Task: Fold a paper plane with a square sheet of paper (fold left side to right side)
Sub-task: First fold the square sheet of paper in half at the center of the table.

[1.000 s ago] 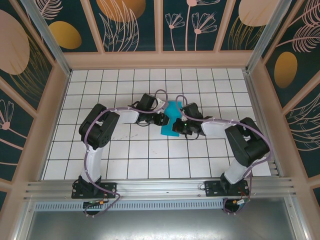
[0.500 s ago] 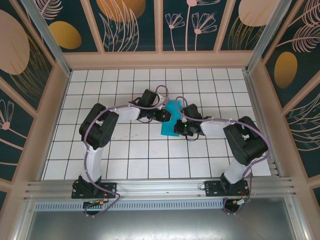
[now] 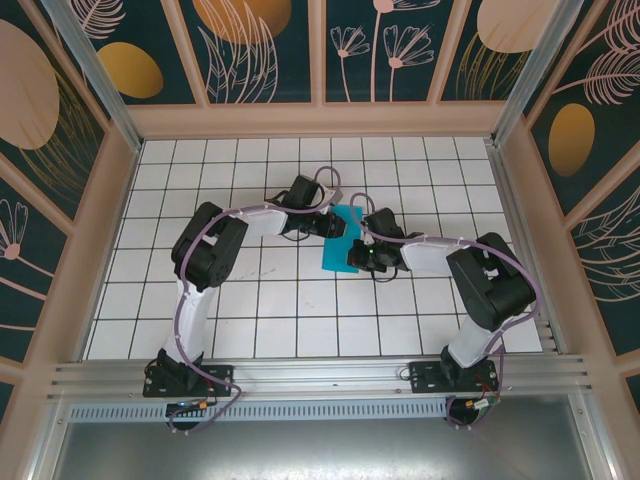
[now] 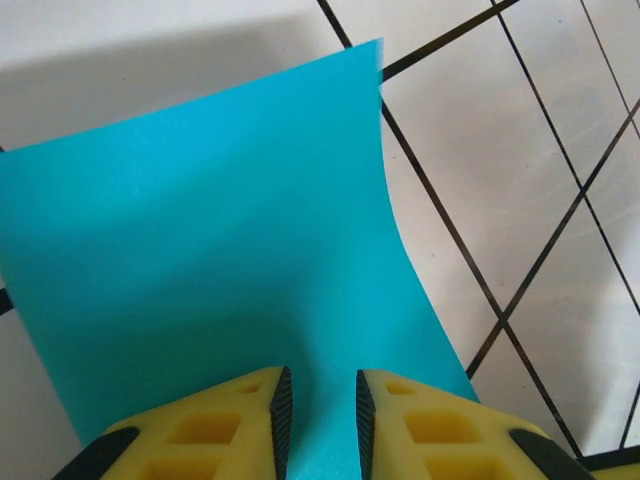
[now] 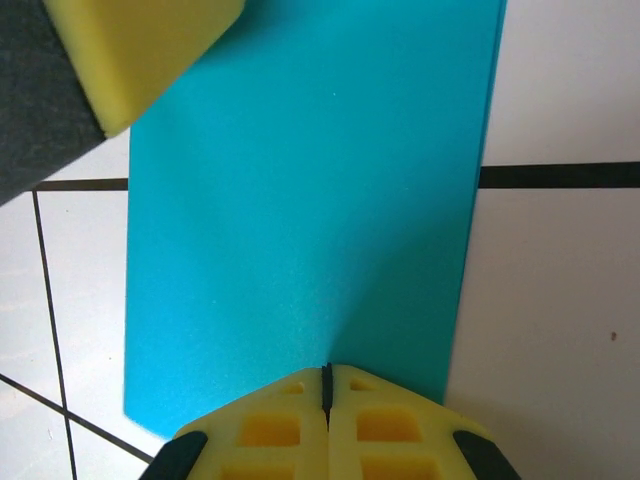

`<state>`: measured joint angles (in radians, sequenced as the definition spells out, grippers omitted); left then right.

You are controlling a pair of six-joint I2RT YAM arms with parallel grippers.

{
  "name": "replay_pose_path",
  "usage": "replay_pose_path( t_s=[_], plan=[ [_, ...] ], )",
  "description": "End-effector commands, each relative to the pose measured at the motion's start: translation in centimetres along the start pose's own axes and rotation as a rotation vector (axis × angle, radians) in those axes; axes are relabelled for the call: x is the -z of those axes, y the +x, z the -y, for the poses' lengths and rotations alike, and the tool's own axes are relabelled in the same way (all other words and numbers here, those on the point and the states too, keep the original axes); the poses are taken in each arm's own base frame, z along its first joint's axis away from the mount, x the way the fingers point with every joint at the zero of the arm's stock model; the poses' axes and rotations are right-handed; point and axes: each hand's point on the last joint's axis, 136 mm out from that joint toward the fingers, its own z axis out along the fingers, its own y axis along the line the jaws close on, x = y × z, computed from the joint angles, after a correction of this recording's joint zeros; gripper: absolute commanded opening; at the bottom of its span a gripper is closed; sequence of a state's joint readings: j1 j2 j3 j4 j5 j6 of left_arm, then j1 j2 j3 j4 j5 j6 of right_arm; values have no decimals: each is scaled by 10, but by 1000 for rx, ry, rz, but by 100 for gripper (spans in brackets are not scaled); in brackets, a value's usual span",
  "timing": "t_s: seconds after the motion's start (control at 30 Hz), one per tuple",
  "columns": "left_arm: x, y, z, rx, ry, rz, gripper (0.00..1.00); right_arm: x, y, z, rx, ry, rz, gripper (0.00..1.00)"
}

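Paper (image 3: 341, 238) lay mid-table as a narrow strip. Left gripper (image 4: 318, 390) had swung farther over its far end, jaws slightly apart. Right gripper (image 5: 327, 375), closed, pressed the near edge, likely for creasing.

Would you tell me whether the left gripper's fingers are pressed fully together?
No, a narrow gap separates the left gripper's yellow fingers, with the cyan paper visible through it.

Paper (image 5: 300, 200) edge beneath right gripper (image 5: 327, 385)
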<state>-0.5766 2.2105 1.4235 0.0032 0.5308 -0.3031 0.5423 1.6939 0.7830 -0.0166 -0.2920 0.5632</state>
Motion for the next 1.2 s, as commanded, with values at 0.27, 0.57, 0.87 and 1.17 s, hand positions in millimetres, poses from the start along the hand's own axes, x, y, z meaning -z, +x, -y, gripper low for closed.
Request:
replay_pose_path(
  t_s=[0.27,0.57,0.87,1.17],
  plan=[
    [0,-10,-37,59,-100,74,28,-6,47,50,-7,178,-162,0],
    [1,-32,-52,88,-110,117,30,-5,57,56,-12,189,-185,0],
    [-7,-59,-71,97,-152,135,30,-4,60,58,-8,194,-194,0],
    [-13,-73,-94,110,-202,142,30,1,65,57,8,187,-214,0]
  ],
)
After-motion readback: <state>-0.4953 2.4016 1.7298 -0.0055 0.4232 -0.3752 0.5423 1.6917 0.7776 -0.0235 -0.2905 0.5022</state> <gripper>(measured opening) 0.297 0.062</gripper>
